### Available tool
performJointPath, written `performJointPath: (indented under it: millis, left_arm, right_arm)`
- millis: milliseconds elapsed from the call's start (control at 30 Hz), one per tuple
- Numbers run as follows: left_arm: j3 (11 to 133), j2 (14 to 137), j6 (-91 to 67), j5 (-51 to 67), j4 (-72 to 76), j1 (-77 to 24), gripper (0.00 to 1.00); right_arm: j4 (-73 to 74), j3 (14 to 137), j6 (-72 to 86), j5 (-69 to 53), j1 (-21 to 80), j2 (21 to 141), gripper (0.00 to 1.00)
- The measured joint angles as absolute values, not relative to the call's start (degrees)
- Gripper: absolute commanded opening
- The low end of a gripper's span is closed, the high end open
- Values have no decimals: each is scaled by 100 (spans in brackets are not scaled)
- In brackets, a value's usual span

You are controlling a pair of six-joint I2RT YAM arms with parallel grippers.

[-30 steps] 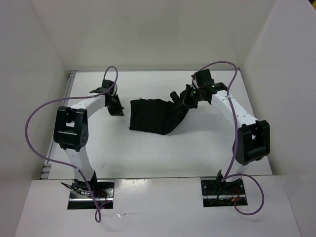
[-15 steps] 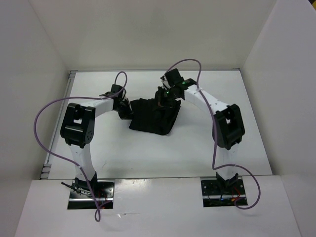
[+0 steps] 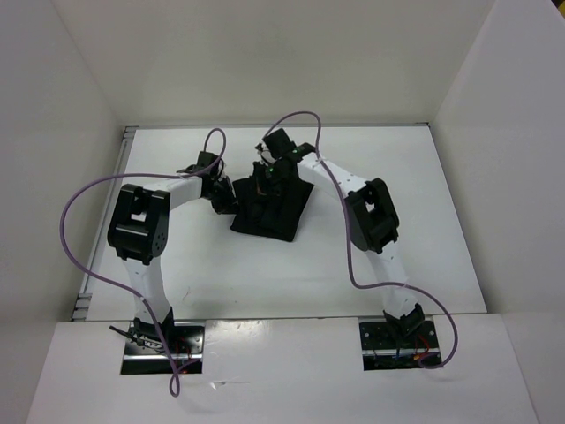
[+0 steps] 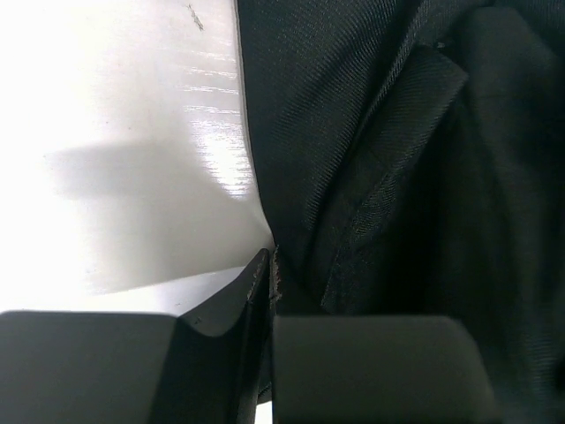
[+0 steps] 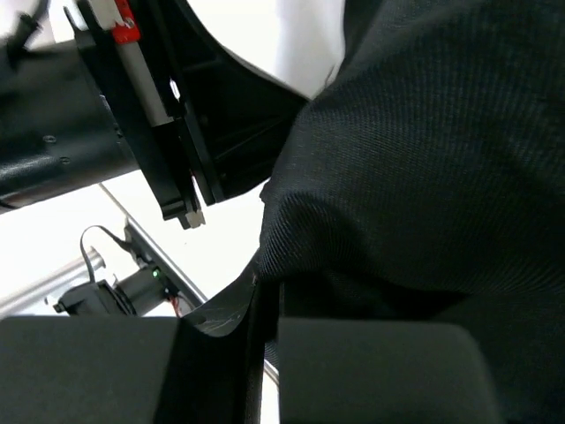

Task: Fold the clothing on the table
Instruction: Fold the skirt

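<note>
two pincers, both mine, meet over a black pleated skirt [image 3: 275, 214] that lies near the middle of the white desk [image 3: 397, 256], a little toward the far wall. seen from above, the skirt is a narrow, bunched dark block rather than a wide fan. from that i judge the first fold, right side over left, is brought across but not yet let go.

my right pincer [image 5: 265, 287] is closed on a thick fold of the cloth, which drapes over it and fills most of its own camera view. my left pincer [image 4: 269, 276] sits low at the skirt's left edge, against the desk. its jaws are pressed together with the edge of the fabric caught at their tips, as far as i can tell. the two pincers are just beside each other.

what i judge is left to do: lower and release the side i am holding, smooth the lumpy top layer, then perhaps fold once more. the outline looks uneven for now.
</note>
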State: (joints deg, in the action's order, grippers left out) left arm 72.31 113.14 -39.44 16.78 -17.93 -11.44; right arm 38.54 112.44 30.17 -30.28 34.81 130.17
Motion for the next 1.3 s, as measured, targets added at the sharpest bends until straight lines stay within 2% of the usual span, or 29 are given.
performJointPath:
  millis: [33, 67, 133, 167, 267, 300, 333, 433, 467, 600, 733, 833, 967, 1100, 1300]
  left_arm:
    - [7231, 11314, -3944, 1678, -1793, -1144, 7]
    - [7231, 11314, -3944, 1678, -1793, -1144, 7]
    - [7231, 11314, -3944, 1678, -1793, -1144, 7]
    - [7234, 11314, -3944, 1673, -1802, -1144, 7]
    - [7251, 11284, -3935, 1610, -1879, -1107, 11]
    - [7251, 11253, -3927, 1562, -1942, -1087, 13]
    - [7251, 11190, -3922, 1522, -2032, -1050, 20]
    - [7279, 10722, -3863, 1157, -2427, -867, 35]
    - [7345, 10479, -3795, 1044, -2576, -823, 37]
    - [7898, 9585, -3603, 862, -2862, -838, 37]
    - [7970, 8960, -3509, 1619, -2469, -1184, 25]
    - [7544, 8958, -3548, 2379, -2056, -1393, 21]
    - [7105, 9701, -3629, 2871, -1857, -1387, 20]
    - [6635, 10280, -3640, 2840, -1852, -1304, 18]
    - [6547, 10842, -3642, 2687, -1629, -1391, 17]
  right_arm:
    - [3846, 11262, 3013, -3087, 3509, 13072, 4]
    - [3833, 11262, 3015, -3142, 3540, 13113, 25]
    - [3789, 11262, 3035, -3315, 3581, 13196, 34]
    - [3760, 11262, 3015, -3428, 3594, 13238, 45]
    - [3476, 11161, 3033, -3699, 3583, 13229, 55]
    - [3262, 11048, 3083, -3782, 3573, 13161, 57]
    - [2908, 10763, 3124, -3861, 3555, 12995, 59]
    - [2432, 9939, 3304, -3907, 3404, 12258, 60]
    - [2370, 9795, 3326, -3879, 3334, 12022, 60]
    - [2018, 9404, 3363, -3706, 2965, 10908, 60]
    - [1669, 9013, 3365, -3629, 2657, 10228, 59]
    - [1525, 8796, 3382, -3649, 2615, 10328, 59]
    - [1498, 8753, 3354, -3754, 2613, 11028, 59]
    - [1487, 8626, 3339, -3780, 2580, 11705, 58]
    - [1490, 8344, 3369, -3669, 2392, 12103, 58]
